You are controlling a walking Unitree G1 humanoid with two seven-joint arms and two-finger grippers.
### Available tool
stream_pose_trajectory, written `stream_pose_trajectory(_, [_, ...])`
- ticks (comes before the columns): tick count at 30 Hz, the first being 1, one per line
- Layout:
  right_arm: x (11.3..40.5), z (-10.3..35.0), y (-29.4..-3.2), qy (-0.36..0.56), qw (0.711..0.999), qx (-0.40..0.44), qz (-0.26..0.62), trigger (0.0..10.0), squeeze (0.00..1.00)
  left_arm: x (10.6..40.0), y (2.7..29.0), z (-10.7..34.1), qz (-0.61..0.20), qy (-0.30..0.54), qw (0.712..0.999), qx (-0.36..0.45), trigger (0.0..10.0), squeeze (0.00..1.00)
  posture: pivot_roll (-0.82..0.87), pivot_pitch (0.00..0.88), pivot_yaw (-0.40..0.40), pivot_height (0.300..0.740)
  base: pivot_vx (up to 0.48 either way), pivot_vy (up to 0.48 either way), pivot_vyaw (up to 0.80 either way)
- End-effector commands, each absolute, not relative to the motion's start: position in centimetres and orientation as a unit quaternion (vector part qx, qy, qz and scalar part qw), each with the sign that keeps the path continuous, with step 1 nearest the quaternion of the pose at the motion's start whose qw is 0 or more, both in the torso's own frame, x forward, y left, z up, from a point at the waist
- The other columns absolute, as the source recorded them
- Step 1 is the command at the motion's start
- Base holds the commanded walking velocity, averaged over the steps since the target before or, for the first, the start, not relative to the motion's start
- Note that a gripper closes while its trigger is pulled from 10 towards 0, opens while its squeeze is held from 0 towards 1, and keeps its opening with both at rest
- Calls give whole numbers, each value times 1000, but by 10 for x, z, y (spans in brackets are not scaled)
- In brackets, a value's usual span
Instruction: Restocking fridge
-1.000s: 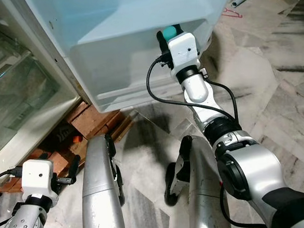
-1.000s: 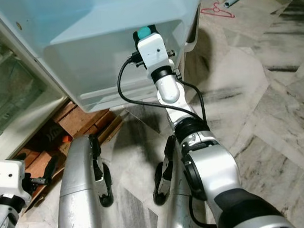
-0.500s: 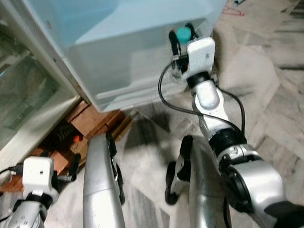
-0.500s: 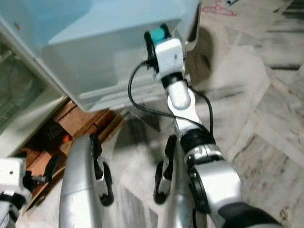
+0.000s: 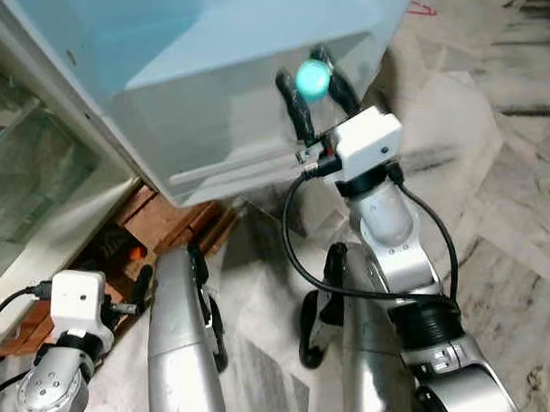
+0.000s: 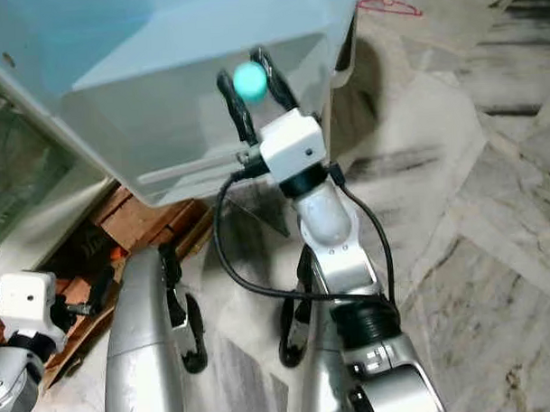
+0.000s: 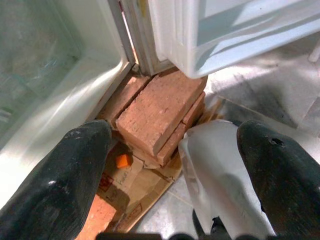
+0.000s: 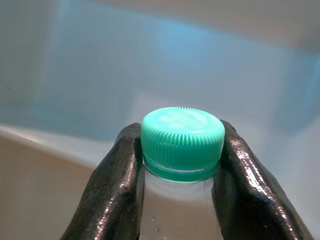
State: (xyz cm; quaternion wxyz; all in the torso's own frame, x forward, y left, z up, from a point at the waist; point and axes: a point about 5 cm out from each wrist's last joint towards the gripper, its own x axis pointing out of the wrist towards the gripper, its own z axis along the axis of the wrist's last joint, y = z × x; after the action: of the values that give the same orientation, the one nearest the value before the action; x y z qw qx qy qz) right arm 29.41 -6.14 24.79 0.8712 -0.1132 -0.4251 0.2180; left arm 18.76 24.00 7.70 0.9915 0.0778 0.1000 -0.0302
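We saw the right gripper [image 5: 314,78] raised in front of the open fridge door [image 5: 206,46], its two black fingers [image 8: 112,185] clamped on the neck of a clear bottle [image 8: 180,210] w/ a teal ribbed cap [image 8: 182,136]. The bottle sat between the fingers, cap just above the fingertips, held close against the pale translucent door bin [image 5: 227,126] (whether it touched the bin we couldn't tell). A black cable [image 5: 299,250] looped from the right wrist down the silver arm.

The left gripper [image 7: 170,165] hung low by the robot's left leg, fingers spread apart w/ nothing between them. Ahead of it we made out a stack of red bricks [image 7: 157,110] under the fridge's bottom edge, some flattened cardboard [image 7: 132,192] and a small orange bit [image 7: 123,160] on it. The fridge interior [image 5: 30,178] w/ its glass shelf lay to the left, marble floor [image 5: 499,162] to the right.
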Motion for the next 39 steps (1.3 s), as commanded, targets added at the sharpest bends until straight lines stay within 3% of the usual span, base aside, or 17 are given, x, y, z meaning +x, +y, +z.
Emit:
stream_pose_trajectory(1, [296, 252, -60, -446, 862, -127, 207, 10000, 0, 177, 245, 74, -25, 117, 989, 84, 10000, 0, 259, 323, 8, 524, 0, 0, 0])
stream_pose_trajectory(14, [325, 262, -48, -468, 845, -184, 179, 10000, 0, 139, 252, 81, -7, 139, 986, 86, 10000, 0, 319, 433, -10, 524, 0, 0, 0])
stream_pose_trajectory(21, [353, 236, -45, -413, 863, -243, 163, 10000, 0, 117, 247, 86, -7, 158, 984, 78, 10000, 0, 356, 485, -18, 524, 0, 0, 0])
stream_pose_trajectory(28, [370, 188, -38, -284, 891, -313, 167, 10000, 0, 105, 243, 90, -11, 173, 982, 74, 10000, 0, 378, 511, -30, 524, 0, 0, 0])
stream_pose_trajectory(39, [367, 138, -48, -120, 949, -235, 172, 10000, 0, 101, 241, 94, -14, 184, 981, 67, 10000, 0, 369, 532, -33, 524, 0, 0, 0])
